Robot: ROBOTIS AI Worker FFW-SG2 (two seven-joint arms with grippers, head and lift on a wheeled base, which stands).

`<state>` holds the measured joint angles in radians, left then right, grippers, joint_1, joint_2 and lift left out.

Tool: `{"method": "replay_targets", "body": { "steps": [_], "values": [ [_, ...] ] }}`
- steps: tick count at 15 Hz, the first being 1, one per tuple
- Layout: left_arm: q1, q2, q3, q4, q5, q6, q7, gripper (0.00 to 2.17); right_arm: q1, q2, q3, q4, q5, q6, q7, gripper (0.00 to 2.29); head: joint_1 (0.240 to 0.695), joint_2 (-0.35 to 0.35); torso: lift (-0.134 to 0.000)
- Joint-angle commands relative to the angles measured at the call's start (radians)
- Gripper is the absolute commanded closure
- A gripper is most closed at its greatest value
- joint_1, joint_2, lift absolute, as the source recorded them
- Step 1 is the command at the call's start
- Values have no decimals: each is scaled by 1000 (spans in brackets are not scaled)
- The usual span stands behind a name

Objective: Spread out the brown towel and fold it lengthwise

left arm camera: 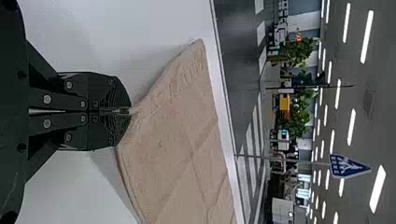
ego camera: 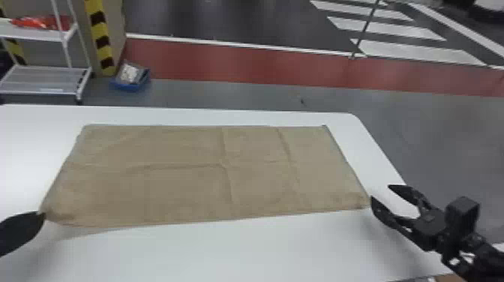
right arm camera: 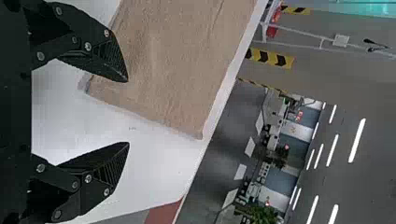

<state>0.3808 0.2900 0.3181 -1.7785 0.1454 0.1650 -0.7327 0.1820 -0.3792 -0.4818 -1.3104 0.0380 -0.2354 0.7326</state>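
Towel (ego camera: 187,180) on counter (ego camera: 225,251), spanning between left fingers (ego camera: 22,231) and right fingers (ego camera: 379,212). Near left corner in left fingers; near right corner just beside right fingers. Rest of towel reaches forward, beyond both fingers. Strip of counter before towel, between fingers; another strip behind it. Past counter, ahead of left fingers: wheeled rack (ego camera: 45,90), pillar (ego camera: 98,45) behind and right of it, bin (ego camera: 130,87) on floor (ego camera: 232,95). Crosswalk (ego camera: 412,52) far ahead of right fingers.
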Motion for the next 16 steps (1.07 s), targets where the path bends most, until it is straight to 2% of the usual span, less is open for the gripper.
{"method": "replay_targets", "body": {
  "steps": [1, 10, 12, 16],
  "values": [
    [4, 0, 1, -16, 3, 0, 1, 1258, -3, 2, 23, 30, 45, -35, 1, 471, 695, -200, -125],
    [30, 0, -1, -32, 2, -6, 15, 1258, -41, -24, 63, 132, 62, -75, -7, 475, 695, -192, -125],
    [36, 0, -1, -38, 2, -6, 21, 1258, -59, -24, 88, 137, 85, -54, -7, 562, 695, -191, -125],
    [43, 0, 1, -50, 2, -6, 22, 1258, -73, -26, 118, 137, 111, 2, -5, 566, 695, -170, -125]
  ]
}}
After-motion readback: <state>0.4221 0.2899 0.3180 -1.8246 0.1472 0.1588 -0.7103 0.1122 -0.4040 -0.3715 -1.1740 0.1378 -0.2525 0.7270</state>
